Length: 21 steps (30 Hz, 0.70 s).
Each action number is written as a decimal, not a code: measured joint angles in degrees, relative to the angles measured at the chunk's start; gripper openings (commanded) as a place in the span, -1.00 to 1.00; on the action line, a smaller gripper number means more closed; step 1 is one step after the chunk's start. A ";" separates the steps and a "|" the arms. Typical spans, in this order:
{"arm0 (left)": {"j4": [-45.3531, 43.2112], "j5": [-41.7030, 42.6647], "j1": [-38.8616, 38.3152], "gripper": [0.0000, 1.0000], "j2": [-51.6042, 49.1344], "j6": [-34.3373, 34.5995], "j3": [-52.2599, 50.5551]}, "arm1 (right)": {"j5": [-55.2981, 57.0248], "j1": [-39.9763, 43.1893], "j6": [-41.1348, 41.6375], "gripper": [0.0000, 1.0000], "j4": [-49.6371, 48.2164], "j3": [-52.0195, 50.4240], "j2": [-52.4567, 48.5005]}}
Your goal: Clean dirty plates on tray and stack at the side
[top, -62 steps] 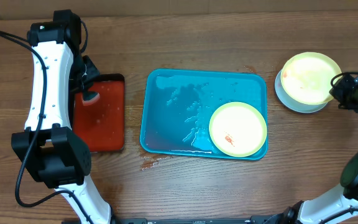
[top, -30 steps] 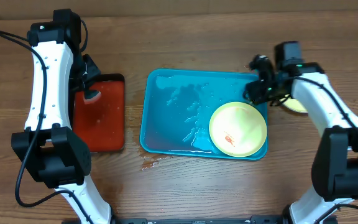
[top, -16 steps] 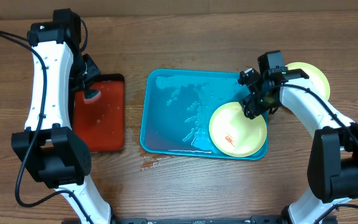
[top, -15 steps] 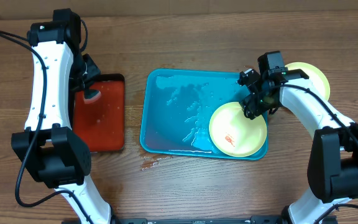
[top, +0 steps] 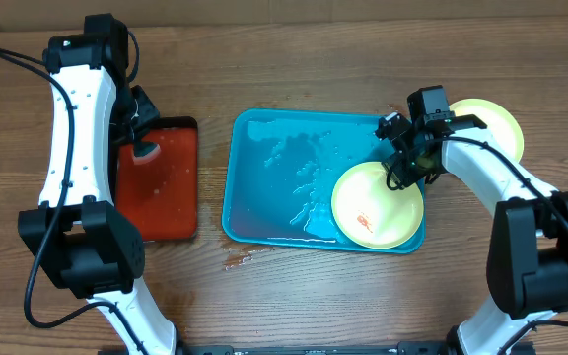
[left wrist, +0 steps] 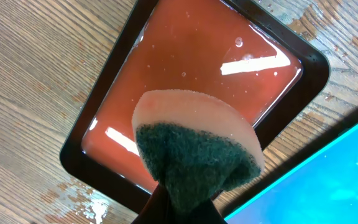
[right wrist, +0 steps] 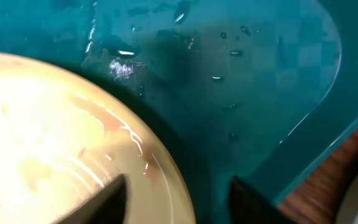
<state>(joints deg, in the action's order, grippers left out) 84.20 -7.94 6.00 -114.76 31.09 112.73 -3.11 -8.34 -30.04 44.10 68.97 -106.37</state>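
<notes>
A yellow-green plate [top: 375, 209] with a red smear lies in the right front corner of the turquoise tray [top: 274, 177]. My right gripper [top: 403, 170] is open at the plate's far right rim, one finger over the plate [right wrist: 55, 137] and one over the wet tray floor [right wrist: 241, 93]. Another yellow-green plate [top: 493, 120] sits at the far right, partly hidden by the right arm; the light blue plate is hidden. My left gripper [top: 144, 148] is shut on a green and white sponge [left wrist: 194, 146] above the red tray [left wrist: 191, 68].
The red tray with black rim [top: 161, 182] holds liquid at the left. Water and reddish drips mark the table by the turquoise tray's front left corner [top: 240, 258]. A cardboard wall runs along the back edge.
My right arm swung in from the far right stack to the plate on the tray and lowered its open fingers over the plate's rim. The left arm has not moved.
</notes>
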 measured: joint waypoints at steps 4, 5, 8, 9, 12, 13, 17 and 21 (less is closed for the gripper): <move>0.02 0.02 0.00 -0.92 0.00 0.02 0.00 | -0.52 0.00 -0.04 -0.31 0.02 -0.02 -0.15; 0.00 0.00 0.00 -0.91 0.00 0.02 0.00 | -0.52 0.00 -0.09 -0.29 0.02 -0.02 -0.15; 0.02 0.00 0.00 -0.91 0.00 0.00 0.00 | -0.57 0.00 0.00 -0.09 0.04 -0.02 -0.15; 0.02 0.00 0.00 -0.92 0.00 0.02 0.00 | -0.57 0.00 0.00 -0.03 0.04 -0.02 -0.15; 0.02 0.00 0.00 -0.91 0.00 0.00 0.00 | -0.57 0.00 -0.09 0.00 0.00 -0.04 -0.17; 0.02 0.00 0.00 -0.92 0.00 0.02 0.00 | -0.59 0.00 -0.15 -0.01 -0.02 -0.04 -0.22; 0.02 0.02 0.00 -0.91 0.00 0.02 0.00 | -0.61 0.00 -0.17 -0.03 -0.87 -0.04 -1.09; 0.02 0.00 0.00 -0.92 0.00 0.00 0.00 | -0.76 0.00 -0.13 -0.16 -0.98 -0.04 -3.02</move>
<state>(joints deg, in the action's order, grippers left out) 84.23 -7.94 6.00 -114.76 31.09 112.73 -3.88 -8.34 -30.17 43.11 68.93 -109.38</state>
